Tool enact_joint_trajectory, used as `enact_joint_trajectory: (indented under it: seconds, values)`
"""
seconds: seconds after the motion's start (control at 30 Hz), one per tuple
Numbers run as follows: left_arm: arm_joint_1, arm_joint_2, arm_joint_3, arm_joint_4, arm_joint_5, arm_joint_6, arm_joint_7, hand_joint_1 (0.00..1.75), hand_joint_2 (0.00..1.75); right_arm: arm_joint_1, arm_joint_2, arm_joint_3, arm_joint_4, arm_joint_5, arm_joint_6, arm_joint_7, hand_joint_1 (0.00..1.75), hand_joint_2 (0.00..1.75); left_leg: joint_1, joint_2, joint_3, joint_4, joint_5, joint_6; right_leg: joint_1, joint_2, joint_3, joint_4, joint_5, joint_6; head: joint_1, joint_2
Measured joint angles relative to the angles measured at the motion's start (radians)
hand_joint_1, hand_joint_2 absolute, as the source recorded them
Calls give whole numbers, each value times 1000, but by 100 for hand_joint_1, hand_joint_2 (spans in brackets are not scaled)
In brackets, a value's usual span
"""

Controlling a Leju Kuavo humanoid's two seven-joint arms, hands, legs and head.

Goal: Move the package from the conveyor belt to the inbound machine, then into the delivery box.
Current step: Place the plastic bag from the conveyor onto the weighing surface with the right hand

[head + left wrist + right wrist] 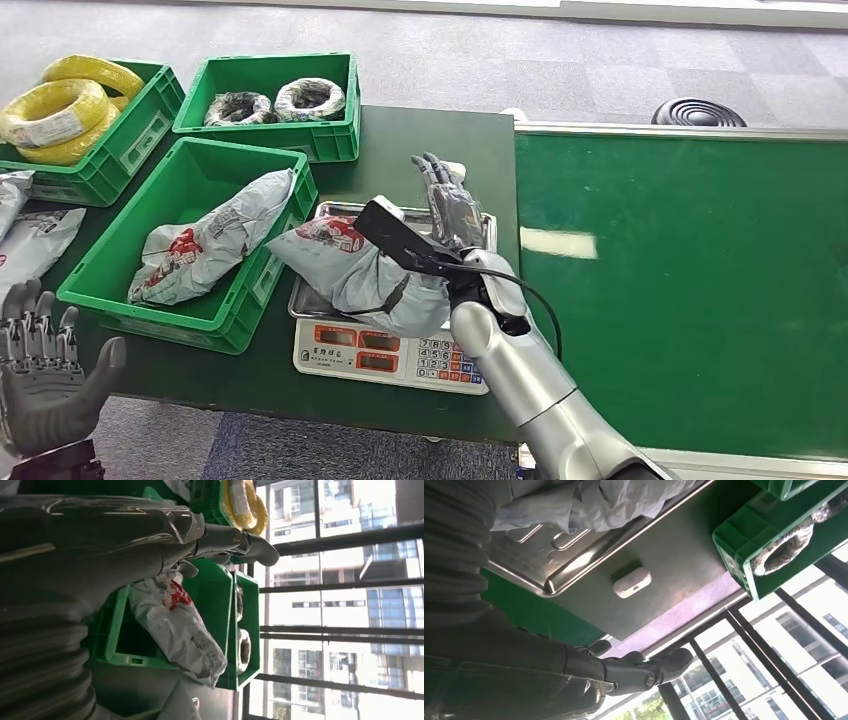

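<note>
A grey plastic package point(355, 272) with a red print lies on the steel tray point(331, 211) of the weighing scale point(385, 356). My right hand point(447, 203) reaches over the tray's right side, next to the package, fingers stretched out and holding nothing. The right wrist view shows the package point(589, 500) resting on the tray point(574, 567) and my right hand's fingers point(644, 672) free in the air. My left hand point(45, 375) hangs low at the table's near left, fingers apart and empty. A second grey package point(205, 245) lies in the near green crate point(150, 312).
The green conveyor belt point(680, 280) runs along the right. Behind stand a crate of yellow cable coils point(70, 110) and a crate of dark coils point(275, 100). More grey bags point(30, 235) lie at far left. A small white case point(632, 582) sits behind the scale.
</note>
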Motion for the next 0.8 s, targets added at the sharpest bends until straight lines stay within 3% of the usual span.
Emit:
enact_joint_trajectory:
  seconds: [0.13,0.4,0.6,0.8]
  values:
    - [-72,74,-129,18,-173,11,35,0,175,55,-25,-80,-105,-46,0,-41,0,175,0,0,0,0,0,0,0,0,1,0,0,0,0,0]
    - [-223,198,-395,126,-340,34,113,0,175,184,-108,-237,-346,-130,-11,-119,0,175,0,-2,-1,1,0,0,0,-2,0,0,1,0,0,0]
    - [-370,216,-596,266,-466,13,265,0,175,278,-179,-319,-487,-228,33,-186,0,175,-1,-1,0,1,0,0,-1,-1,0,-1,1,0,0,0]
    - [-483,192,-728,387,-553,4,383,0,175,362,-233,-323,-573,-315,48,-227,0,175,-1,0,-1,1,0,0,0,-1,0,0,1,0,0,0]
